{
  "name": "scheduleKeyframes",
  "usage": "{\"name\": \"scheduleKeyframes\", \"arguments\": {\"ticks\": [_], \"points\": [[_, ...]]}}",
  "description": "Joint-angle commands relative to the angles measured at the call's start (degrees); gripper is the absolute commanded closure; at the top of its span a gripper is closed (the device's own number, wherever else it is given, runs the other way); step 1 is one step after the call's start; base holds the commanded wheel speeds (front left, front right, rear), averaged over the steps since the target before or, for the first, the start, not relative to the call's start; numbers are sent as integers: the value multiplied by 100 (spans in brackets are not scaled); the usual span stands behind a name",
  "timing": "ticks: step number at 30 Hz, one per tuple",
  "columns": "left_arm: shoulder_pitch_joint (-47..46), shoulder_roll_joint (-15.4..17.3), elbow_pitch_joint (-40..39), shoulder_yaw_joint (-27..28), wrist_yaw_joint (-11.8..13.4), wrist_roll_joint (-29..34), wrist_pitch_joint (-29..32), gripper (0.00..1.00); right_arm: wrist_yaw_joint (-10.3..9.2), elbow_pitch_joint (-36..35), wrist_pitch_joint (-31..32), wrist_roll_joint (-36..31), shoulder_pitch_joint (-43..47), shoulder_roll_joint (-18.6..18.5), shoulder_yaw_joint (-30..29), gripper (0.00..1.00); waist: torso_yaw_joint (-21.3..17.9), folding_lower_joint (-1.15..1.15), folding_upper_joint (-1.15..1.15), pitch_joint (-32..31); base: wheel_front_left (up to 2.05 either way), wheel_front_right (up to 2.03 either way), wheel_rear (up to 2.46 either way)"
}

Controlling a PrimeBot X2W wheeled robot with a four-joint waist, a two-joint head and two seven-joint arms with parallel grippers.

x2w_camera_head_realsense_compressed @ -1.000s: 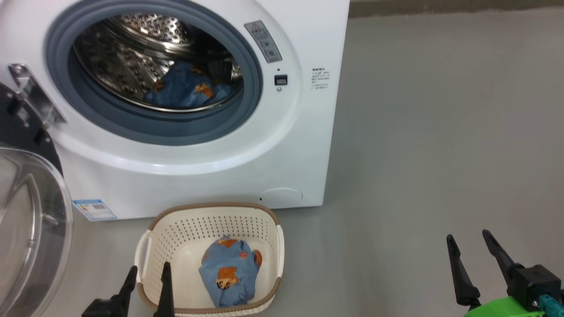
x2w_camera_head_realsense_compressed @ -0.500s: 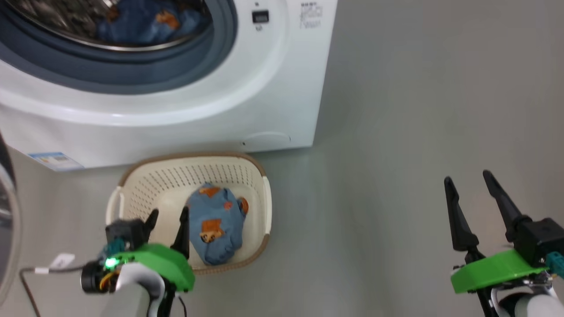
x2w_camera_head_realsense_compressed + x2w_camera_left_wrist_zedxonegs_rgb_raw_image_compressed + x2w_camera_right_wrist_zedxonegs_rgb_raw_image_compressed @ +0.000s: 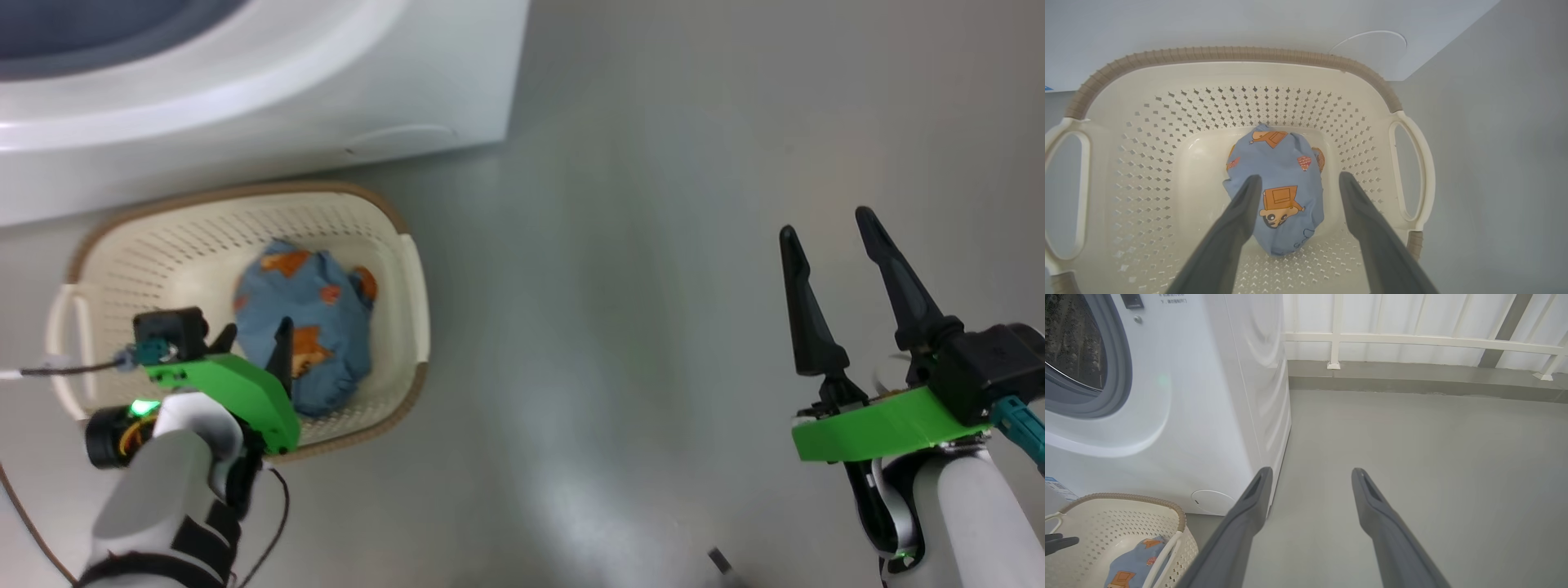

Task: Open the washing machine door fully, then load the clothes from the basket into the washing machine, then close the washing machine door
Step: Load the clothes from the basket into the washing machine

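One change: the left hand (image 3: 1299, 181), fingers spread, has come forward over the basket (image 3: 1229, 54) and now straddles the clothes (image 3: 1290, 171). These lie on the basket bottom, in front of the washing machine (image 3: 245, 122). Contact cannot be confirmed. Pickup is probably next. The right hand (image 3: 826, 224) stays open and empty, well apart. The floor (image 3: 653, 245) is plain grey, and a white railing (image 3: 1412, 339) lines the far wall.

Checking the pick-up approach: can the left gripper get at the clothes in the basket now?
Probably yes: the left gripper hangs open over the clothes, nothing lies on top of them, and the basket walls stand well clear.
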Motion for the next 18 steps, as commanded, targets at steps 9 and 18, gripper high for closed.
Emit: {"name": "scheduleKeyframes", "arguments": {"ticks": [9, 18], "points": [[-598, 604, 557, 269, -90, -253, 363, 0, 42, 117, -317, 161, -307, 35, 323, 0, -1106, -1, 0, 1531, 0, 0, 0], [-927, 856, 735, 561, 193, -575, 524, 0, 42, 184, -455, 325, -380, 48, 717, 0, -1266, -1, 0, 2236, 0, 0, 0]]}}
